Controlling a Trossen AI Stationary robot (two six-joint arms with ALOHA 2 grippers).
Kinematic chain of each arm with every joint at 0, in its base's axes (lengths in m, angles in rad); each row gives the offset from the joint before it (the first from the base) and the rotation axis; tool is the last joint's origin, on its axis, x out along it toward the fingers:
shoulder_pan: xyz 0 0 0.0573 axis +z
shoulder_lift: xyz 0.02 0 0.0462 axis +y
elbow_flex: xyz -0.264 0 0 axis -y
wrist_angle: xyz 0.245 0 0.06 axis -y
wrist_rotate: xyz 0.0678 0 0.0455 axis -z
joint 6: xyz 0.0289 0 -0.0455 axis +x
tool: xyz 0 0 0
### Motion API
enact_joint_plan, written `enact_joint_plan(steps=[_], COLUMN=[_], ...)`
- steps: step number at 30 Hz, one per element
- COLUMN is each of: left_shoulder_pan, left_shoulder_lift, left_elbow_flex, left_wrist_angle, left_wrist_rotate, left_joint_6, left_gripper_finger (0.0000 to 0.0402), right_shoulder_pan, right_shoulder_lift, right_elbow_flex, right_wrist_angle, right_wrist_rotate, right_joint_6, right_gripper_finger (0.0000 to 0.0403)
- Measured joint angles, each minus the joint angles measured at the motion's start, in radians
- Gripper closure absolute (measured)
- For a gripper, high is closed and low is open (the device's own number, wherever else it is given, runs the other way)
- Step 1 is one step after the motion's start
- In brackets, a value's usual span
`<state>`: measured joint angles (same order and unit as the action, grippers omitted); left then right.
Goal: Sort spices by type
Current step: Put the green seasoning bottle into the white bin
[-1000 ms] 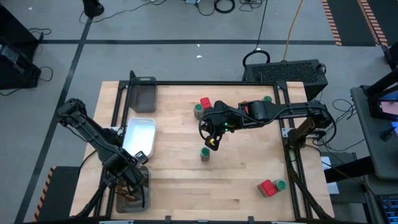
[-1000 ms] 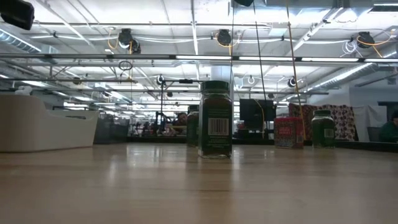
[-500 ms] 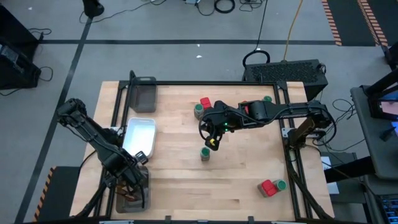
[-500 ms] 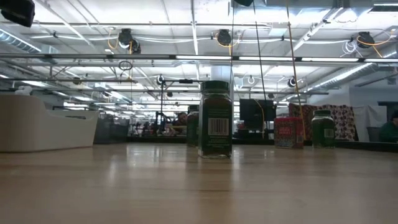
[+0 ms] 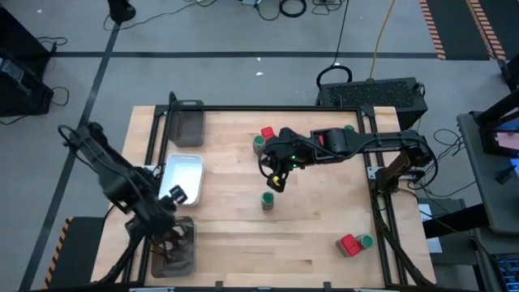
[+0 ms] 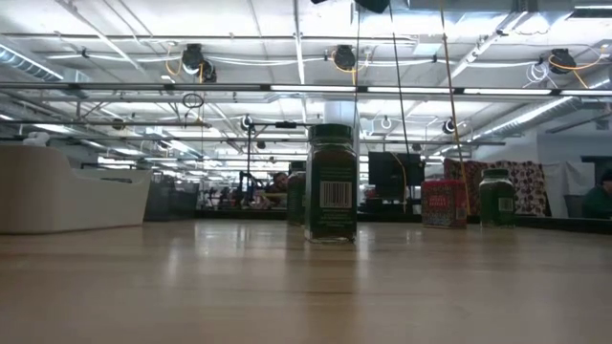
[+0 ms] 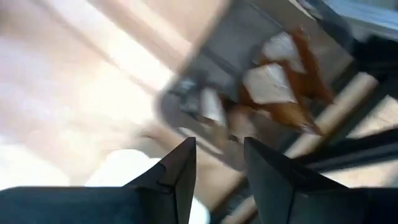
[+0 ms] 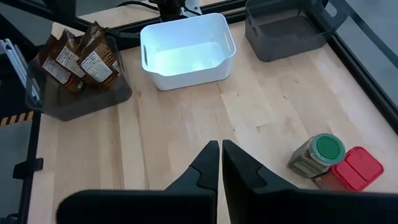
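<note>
Brown-orange sachets (image 7: 280,93) lie in the grey mesh tray (image 5: 174,247) at the near left corner. My left gripper (image 7: 219,168) hangs above that tray's far end, near the white dish (image 5: 182,174), open and empty. My right gripper (image 8: 219,158) is shut and empty, held above mid-table. A green-lidded jar (image 5: 267,199) stands on the wood just on its near side. Another jar (image 8: 317,152) and a red box (image 8: 354,168) stand together farther back. A red box (image 5: 349,243) and a jar (image 5: 366,241) sit at the near right.
A second grey mesh tray (image 5: 188,122) stands at the far left. One more jar (image 5: 349,128) sits by the far right frame rail. Bare wood lies between the white dish and the middle jar and along the near edge.
My left gripper has risen out of the near-left tray and now hangs higher, a little toward the white dish; the arm's elbow has swung up and toward the table's left edge. The sachets stay in the tray.
</note>
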<state>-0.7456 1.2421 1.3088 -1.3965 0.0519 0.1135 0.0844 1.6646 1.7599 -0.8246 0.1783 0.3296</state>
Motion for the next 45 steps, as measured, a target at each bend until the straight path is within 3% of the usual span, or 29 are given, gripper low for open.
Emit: enact_joint_plan(steps=[3,6,13,16,20,25,28,33,38,42,45], left_shoulder_pan=[0.004,0.046,0.295,0.446,0.684,0.969,1.085,1.181,1.257,1.342,1.359], left_shoulder_lift=[-0.060,-0.136,-0.251,-0.255,-0.206,-0.086,0.012,0.119,0.175,0.267,0.333], left_elbow_flex=[0.031,0.029,-0.031,-0.072,-0.112,-0.133,-0.134,-0.135,-0.134,-0.134,-0.134], left_wrist_angle=[0.035,0.180,0.621,0.776,0.906,1.066,1.162,1.277,1.294,1.290,1.308], left_wrist_rotate=[-0.172,-0.315,-0.333,-0.274,-0.158,0.137,0.249,0.288,0.304,0.427,0.453], left_joint_6=[0.007,0.057,0.254,0.332,0.363,0.279,0.219,0.206,0.155,0.049,0.037], left_gripper_finger=[0.0262,0.0262,0.0262,0.0262,0.0262,0.0262,0.0262,0.0262,0.0262,0.0262,0.0262], right_shoulder_pan=[-0.008,-0.019,-0.053,-0.077,-0.144,-0.274,-0.358,-0.504,-0.643,-0.727,-0.755], right_shoulder_lift=[0.000,0.000,-0.011,-0.023,-0.036,-0.042,-0.042,-0.054,-0.077,-0.084,-0.087], right_elbow_flex=[0.000,0.000,0.000,0.000,0.000,0.000,0.000,0.000,0.000,0.000,0.000], right_wrist_angle=[-0.008,-0.035,-0.083,-0.118,-0.159,-0.178,-0.198,-0.317,-0.359,-0.351,-0.329], right_wrist_rotate=[0.000,0.000,-0.001,-0.007,-0.106,-0.248,-0.296,-0.317,-0.320,-0.361,-0.367], right_joint_6=[-0.002,-0.002,-0.032,-0.056,-0.156,-0.332,-0.449,-0.577,-0.583,-0.516,-0.415], right_gripper_finger=[0.0403,0.0403,0.0403,0.0403,0.0403,0.0403,0.0403,0.0403,0.0403,0.0403,0.0403])
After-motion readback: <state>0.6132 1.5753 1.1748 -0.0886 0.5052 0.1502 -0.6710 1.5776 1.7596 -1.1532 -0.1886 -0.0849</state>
